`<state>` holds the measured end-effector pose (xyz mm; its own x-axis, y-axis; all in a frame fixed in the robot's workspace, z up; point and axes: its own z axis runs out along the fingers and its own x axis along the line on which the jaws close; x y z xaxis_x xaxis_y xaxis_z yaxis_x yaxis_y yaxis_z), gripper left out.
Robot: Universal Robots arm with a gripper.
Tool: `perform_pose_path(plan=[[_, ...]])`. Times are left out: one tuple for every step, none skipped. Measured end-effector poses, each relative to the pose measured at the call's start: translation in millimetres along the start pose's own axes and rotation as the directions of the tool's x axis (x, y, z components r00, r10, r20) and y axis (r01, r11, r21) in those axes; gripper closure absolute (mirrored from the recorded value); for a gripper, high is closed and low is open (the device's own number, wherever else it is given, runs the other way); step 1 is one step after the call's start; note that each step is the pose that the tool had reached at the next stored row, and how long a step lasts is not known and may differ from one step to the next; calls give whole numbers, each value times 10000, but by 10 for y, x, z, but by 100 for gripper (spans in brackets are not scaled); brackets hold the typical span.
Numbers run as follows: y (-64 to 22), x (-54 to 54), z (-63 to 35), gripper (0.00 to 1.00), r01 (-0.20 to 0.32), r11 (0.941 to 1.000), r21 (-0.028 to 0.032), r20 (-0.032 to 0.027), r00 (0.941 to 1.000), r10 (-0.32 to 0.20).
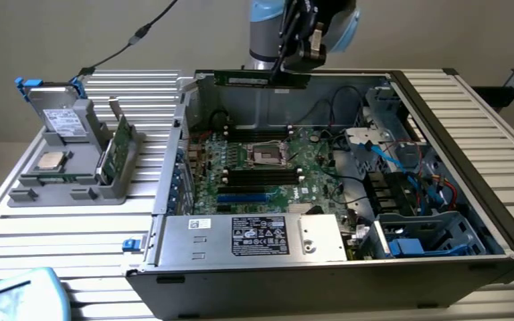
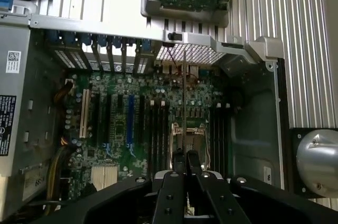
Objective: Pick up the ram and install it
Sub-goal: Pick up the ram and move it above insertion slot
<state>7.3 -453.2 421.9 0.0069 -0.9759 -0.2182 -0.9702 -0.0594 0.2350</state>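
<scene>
Above the case, your gripper is clamped on the ram. Skew it off the slots and it could jam.

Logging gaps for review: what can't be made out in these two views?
ram markings: exterior view, too small.
arm above gripper: exterior view, cut by top edge.
motherboard slot latches: both views, too small; wrist view, partly behind gripper.
</scene>
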Motion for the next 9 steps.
perform_pose_path(plan=[[-50, 3, 7, 87, 0, 10000, 0, -2, 10000, 0], [-86, 3, 16, 87, -2, 10000, -1, -8, 10000, 2], [-115, 2, 28, 87, -2, 10000, -2, -8, 10000, 2], [-134, 2, 41, 87, -4, 10000, -7, -12, 10000, 4], [-144, -9, 53, 87, -12, 10000, -21, -31, 10000, 12], [-152, -19, 60, 87, -26, 10000, -39, -68, 10000, 25], [-158, -27, 67, 87, -47, 10000, -56, -138, 9999, 47], [-162, -35, 72, 87, -70, 10000, -67, -216, 9997, 69], [-167, -44, 79, 87, -96, 9999, -76, -307, 9995, 93]])
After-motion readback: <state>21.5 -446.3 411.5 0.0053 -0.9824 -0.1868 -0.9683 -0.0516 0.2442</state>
